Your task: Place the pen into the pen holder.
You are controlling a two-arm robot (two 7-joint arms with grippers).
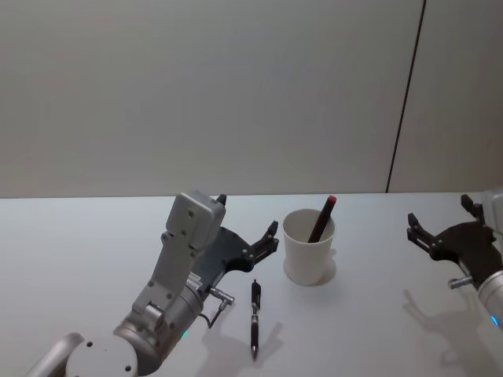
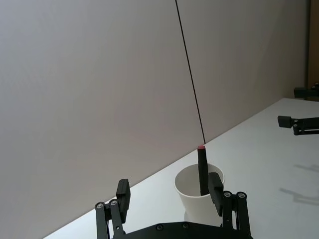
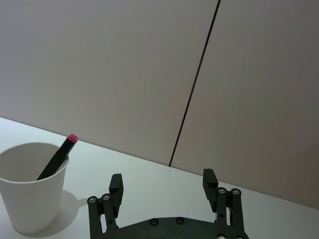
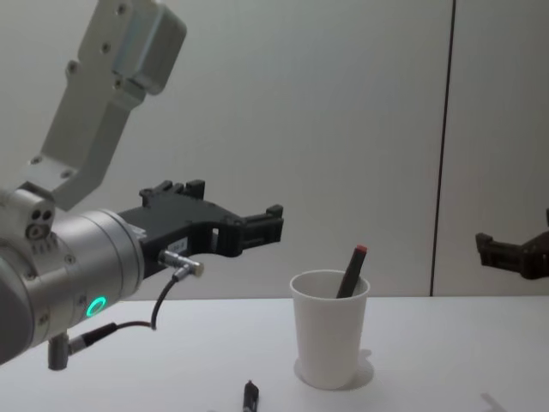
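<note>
- So left gripper (image 1: 247, 214) hovers open, empty, beside the pen holder (image 1: 299, 263).
- red-tipped pen (image 1: 322, 218) leans inside; black pen (image 1: 255, 318) lies in front.
- right gripper (image 1: 439, 210) open too, well apart.

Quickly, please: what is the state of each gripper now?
Left gripper: open, holding nothing.
Right gripper: open, holding nothing.

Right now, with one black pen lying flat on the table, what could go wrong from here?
1. The black pen lies near the paper cup; the open left gripper, coming down, could tip the light cup.
2. The red-capped pen leaning in the cup might deflect the second pen.
3. The thin, flat pen may roll away.
The right gripper idles open at far right.
</note>
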